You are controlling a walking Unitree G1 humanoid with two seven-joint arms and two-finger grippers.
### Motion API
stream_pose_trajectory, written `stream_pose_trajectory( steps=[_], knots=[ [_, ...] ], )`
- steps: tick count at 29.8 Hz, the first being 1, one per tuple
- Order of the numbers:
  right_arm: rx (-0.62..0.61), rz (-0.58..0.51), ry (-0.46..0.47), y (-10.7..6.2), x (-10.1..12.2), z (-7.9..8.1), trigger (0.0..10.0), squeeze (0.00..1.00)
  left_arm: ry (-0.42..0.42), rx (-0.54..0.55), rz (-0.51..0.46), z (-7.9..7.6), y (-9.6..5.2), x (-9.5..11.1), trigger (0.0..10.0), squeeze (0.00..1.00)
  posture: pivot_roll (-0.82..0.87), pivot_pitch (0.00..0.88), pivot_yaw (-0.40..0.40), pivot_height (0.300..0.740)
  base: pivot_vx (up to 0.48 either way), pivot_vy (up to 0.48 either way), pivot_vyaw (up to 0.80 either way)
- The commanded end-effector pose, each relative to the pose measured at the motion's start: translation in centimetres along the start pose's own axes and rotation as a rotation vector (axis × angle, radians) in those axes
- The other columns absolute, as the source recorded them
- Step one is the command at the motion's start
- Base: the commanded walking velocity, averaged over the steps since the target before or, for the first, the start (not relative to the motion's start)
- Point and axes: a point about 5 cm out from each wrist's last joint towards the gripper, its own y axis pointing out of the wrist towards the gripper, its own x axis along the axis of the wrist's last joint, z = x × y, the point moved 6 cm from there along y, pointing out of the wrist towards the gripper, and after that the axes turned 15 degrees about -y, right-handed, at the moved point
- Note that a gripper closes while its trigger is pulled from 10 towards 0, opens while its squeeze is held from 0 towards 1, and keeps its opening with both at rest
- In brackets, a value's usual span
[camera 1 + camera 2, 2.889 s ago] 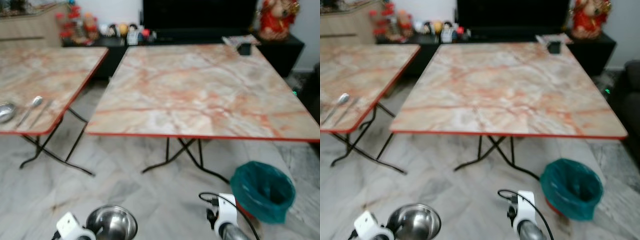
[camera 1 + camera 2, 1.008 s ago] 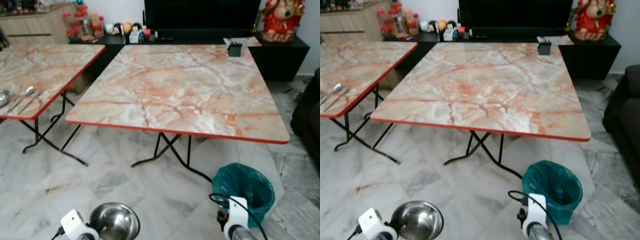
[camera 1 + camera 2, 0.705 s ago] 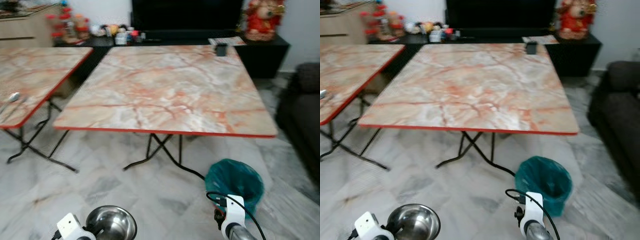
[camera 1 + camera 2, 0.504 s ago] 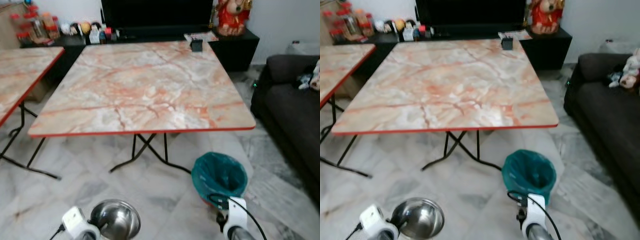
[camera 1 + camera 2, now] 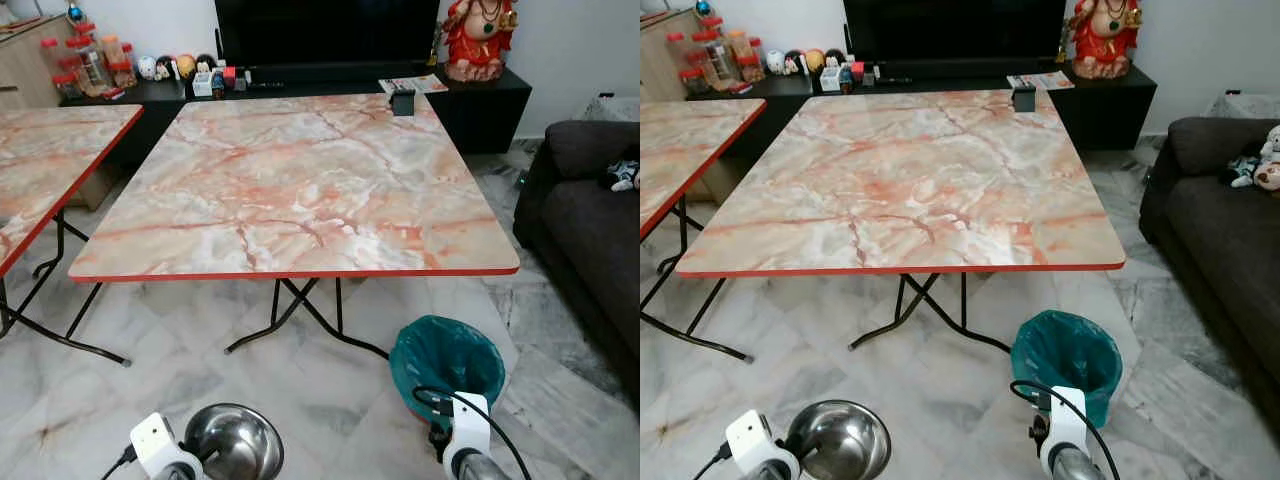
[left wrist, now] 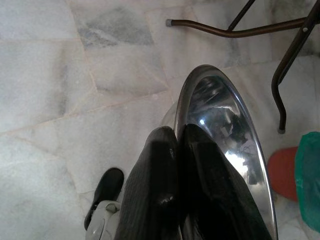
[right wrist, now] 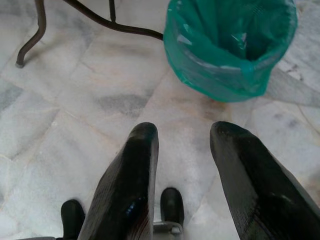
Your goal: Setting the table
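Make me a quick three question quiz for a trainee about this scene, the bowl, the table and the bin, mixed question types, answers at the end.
1. True or false: the left tool is shut on the steel bowl's rim.
2. Multiple choice: the green bin stands A) on the table, B) on the floor by the table's near right corner, C) on the sofa.
3. Fill in: the right tool is ____ and holds nothing.

Key
1. True.
2. B. The table is bare except for a small dark box at its far edge.
3. Open.

Orange-veined marble table with red edge, green-lined bin, shiny steel bowl, black fingers.
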Motion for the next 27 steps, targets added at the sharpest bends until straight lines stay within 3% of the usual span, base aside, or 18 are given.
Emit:
stream_pose_trajectory(
  steps=[1, 20, 24, 27],
  knots=[
    [0.007, -0.01, -0.003, 0.0, 0.3, 0.3, 10.0, 0.0, 0.011, -0.004, -0.004, 0.0, 0.1, 0.3, 10.0, 0.0, 0.02, 0.0, 0.039, 0.74, 0.337, 0.0, 0.0],
    [0.027, -0.011, -0.024, 0.1, 0.5, 0.8, 10.0, 0.0, 0.004, -0.005, -0.009, 0.5, -0.1, 0.2, 10.0, 0.0, 0.05, 0.0, 0.029, 0.74, 0.347, 0.0, 0.0],
    [0.03, -0.009, -0.027, 0.1, 0.4, 0.8, 10.0, 0.0, 0.015, -0.013, -0.016, 0.3, -0.1, 0.2, 10.0, 0.0, 0.06, 0.0, 0.025, 0.74, 0.0, 0.0, 0.0],
    [0.031, -0.007, -0.029, 0.1, 0.3, 0.8, 10.0, 0.0, 0.006, 0.0, -0.089, 0.6, -0.2, 1.7, 10.0, 0.0, 0.06, 0.0, 0.021, 0.74, 0.0, 0.0, 0.0]
  ],
)
